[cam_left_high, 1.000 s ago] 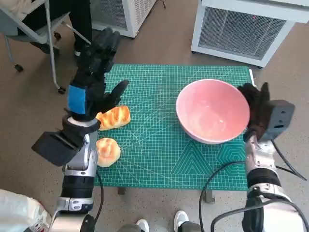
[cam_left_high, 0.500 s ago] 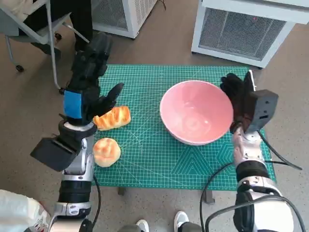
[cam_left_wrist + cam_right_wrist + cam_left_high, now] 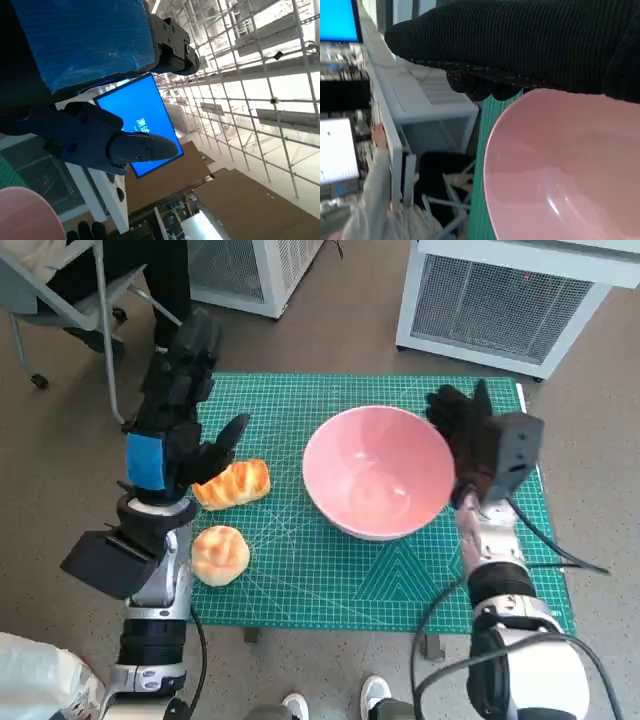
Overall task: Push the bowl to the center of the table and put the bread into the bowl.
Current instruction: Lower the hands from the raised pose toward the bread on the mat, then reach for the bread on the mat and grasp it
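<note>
pink bowl (image 3: 378, 472) sits upright near the middle of the green mat (image 3: 300, 570) on the desk. right hand (image 3: 462, 435) presses flat against the bowl's far-right rim, fingers spread, holding nothing. long bread (image 3: 232, 483) lies left of the bowl, well apart from it; round bread (image 3: 220, 554) just in front of the long one (both on the mat). left hand (image 3: 175, 415) hovers over the long bread, fingers apart, empty.

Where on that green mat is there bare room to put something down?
Bare green mat lies along the near edge, between the round bun and the pink bowl, and along the far edge. The left side is crowded: left hand, long bread, bun.
</note>
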You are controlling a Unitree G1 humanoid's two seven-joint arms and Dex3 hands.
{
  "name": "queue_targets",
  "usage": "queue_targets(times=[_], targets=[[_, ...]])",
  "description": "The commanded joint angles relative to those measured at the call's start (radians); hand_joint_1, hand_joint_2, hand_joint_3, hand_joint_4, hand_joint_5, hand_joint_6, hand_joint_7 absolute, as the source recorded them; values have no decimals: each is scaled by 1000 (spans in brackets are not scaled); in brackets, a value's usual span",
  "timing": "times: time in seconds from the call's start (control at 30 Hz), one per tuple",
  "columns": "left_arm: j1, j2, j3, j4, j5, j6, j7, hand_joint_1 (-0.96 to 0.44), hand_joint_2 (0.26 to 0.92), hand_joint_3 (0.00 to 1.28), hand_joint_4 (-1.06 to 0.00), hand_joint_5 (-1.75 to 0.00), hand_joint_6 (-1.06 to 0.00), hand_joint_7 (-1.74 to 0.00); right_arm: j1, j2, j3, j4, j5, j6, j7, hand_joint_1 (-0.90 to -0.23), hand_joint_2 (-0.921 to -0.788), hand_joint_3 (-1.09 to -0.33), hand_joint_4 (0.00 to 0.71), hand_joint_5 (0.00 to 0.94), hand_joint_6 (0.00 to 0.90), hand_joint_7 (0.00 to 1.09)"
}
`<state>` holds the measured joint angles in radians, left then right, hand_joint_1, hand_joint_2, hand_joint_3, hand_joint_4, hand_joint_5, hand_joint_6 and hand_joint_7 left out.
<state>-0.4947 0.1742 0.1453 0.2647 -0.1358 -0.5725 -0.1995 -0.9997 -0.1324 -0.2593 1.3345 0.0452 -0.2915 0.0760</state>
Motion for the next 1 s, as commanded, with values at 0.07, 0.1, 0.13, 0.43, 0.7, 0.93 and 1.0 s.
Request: queue_targets(times=[0.07, 0.1, 0.13, 0.43, 0.7, 0.93, 1.0], targets=[[21, 16, 14, -15, 1, 0, 6, -440, 921, 258, -327, -1, -340, -176, -2, -5, -6, 13, -8, 23, 13, -486, -921, -865, 210, 0, 259, 3], [23, 17, 15, -15, 2, -2, 6, -442, 921, 258, -329, -2, -341, -174, -3, -8, -7, 12, -9, 21, 15, -487, -921, -865, 210, 0, 259, 3], [25, 21, 17, -12, 4, -5, 5, -444, 921, 258, -330, -3, -342, -172, -5, -13, -7, 11, -11, 17, 17, -487, -921, -864, 209, 0, 258, 3], [30, 115, 23, 27, 137, -33, 26, -469, 921, 263, -334, -3, -337, -149, -31, -45, 10, -28, -27, -105, 8, -501, -921, -853, 215, 4, 262, 4], [9, 307, -4, 45, 351, 71, 18, -491, 921, 266, -320, 0, -327, -128, -20, -56, 16, -114, 5, -398, 115, -560, -921, -826, 244, 14, 289, 18], [-42, 426, -65, 38, 437, 225, -69, -506, 921, 241, -303, 0, -319, -106, 15, -22, 6, -275, 145, -630, 363, -561, -921, -791, 267, 18, 316, 31], [-58, 451, -86, 36, 450, 271, -107, -508, 921, 214, -292, -1, -316, -96, 32, -12, 20, -332, 176, -677, 415, -555, -921, -775, 277, 19, 325, 36]])
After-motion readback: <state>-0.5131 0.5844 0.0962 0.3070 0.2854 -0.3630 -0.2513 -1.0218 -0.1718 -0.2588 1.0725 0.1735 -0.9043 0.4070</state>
